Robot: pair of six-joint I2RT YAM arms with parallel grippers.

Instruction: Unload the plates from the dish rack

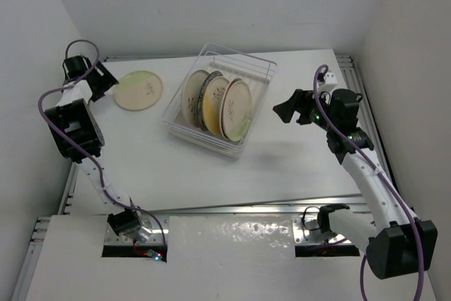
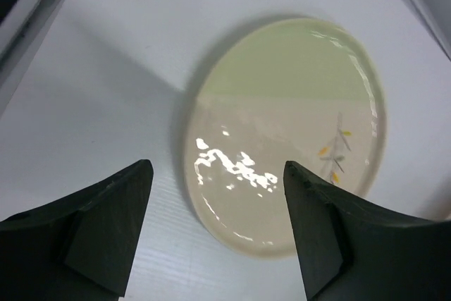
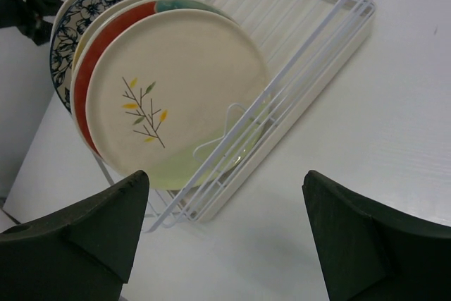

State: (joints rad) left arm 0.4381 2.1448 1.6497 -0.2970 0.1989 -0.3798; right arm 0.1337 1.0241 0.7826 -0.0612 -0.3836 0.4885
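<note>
The dish rack stands at the middle back of the table, with several plates leaning on edge in its near half. In the right wrist view the front one is cream with a sprig. Behind it are a red-and-teal plate and a blue-and-white one. My right gripper hangs open just right of the rack, holding nothing. Another cream plate lies flat on the table left of the rack. My left gripper is open over that plate's near rim, its fingers apart from it.
White walls close in the table at the back, left and right. A metal rail runs along the near edge between the arm bases. The left arm's elbow stands over the table's left edge.
</note>
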